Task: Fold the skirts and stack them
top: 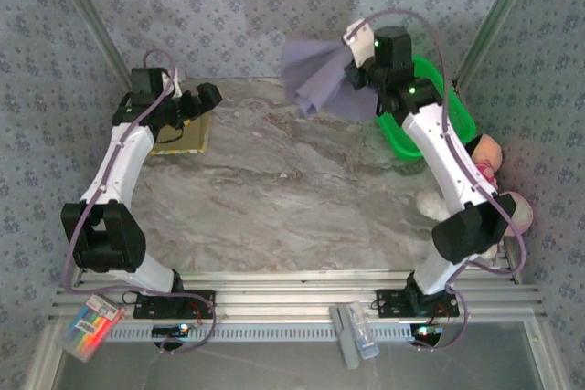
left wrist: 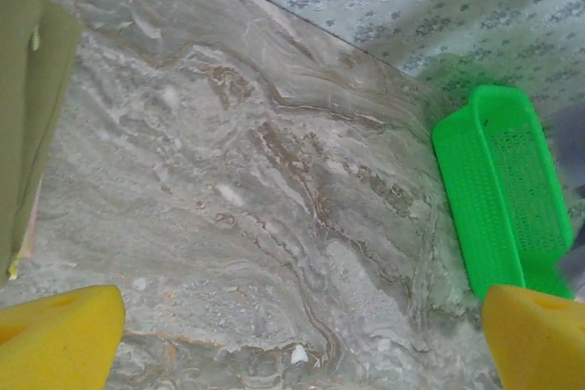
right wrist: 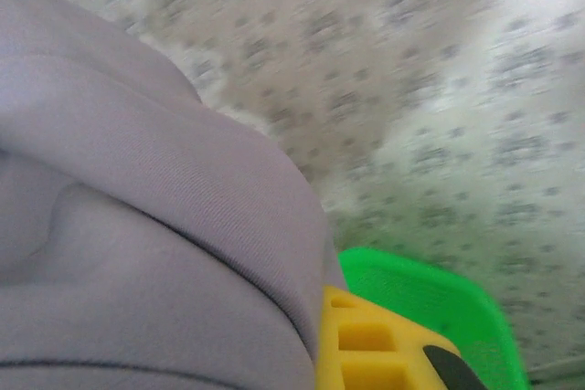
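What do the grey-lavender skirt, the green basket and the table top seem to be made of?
The plain grey-lavender cloth skirt: soft matte woven fabric; fine weave lines, hanging folds. The green rectangular basket: likely smooth plastic; mesh walls. The table top: marble-look veins; stone or print, unclear.

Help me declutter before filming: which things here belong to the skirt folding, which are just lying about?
Job:
grey-lavender skirt, held up by right end effector
folded olive skirt, far left

Lying about:
green basket
pink plush toy
marker pack
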